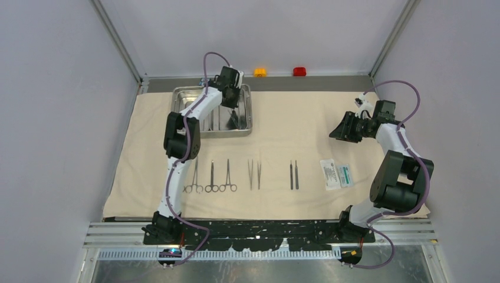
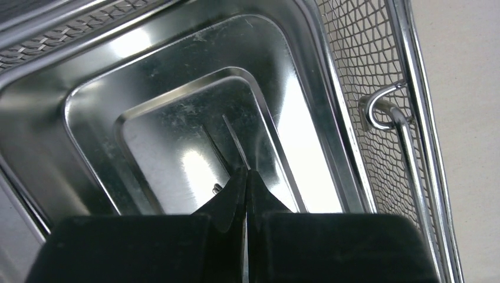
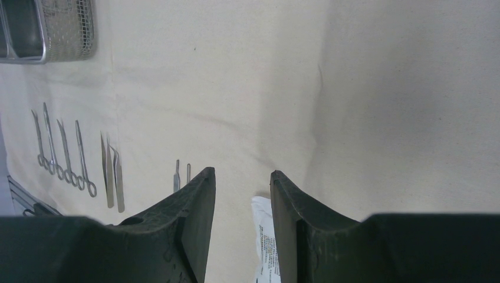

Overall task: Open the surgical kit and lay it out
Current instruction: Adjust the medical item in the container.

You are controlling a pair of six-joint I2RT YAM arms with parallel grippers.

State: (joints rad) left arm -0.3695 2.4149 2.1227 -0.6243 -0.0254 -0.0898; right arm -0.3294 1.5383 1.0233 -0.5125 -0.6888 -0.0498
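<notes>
Two-compartment steel tray (image 2: 147, 53) lies under the pinched-closed left end effector (image 2: 246, 171); packet (image 3: 262, 236) near half-spread right end effector (image 3: 243, 174).

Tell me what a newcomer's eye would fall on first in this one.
A neat row laid along the near side of the beige cloth, from ring-handled forceps at left to a white-and-green packet at right. Then the left gripper, shut, low inside the shiny steel tray at the far left, and the right gripper open above bare cloth on the right.
</notes>
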